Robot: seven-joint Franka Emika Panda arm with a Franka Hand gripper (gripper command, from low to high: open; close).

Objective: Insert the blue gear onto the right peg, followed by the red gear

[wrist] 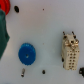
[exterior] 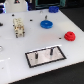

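Observation:
The blue gear lies flat on the white table toward the back; it also shows in the wrist view. The red gear lies at the exterior view's right, apart from the blue one. The grey plate with a black border sits near the front with two thin dark pegs; the right peg is bare. A white part of my arm's base, without the gripper, shows at the top edge. One green finger of the gripper shows at the left edge of the wrist view.
A beige connector block stands at the exterior view's left and shows in the wrist view. A red shape and a green finger show at the wrist view's edge. Dark items line the back edge.

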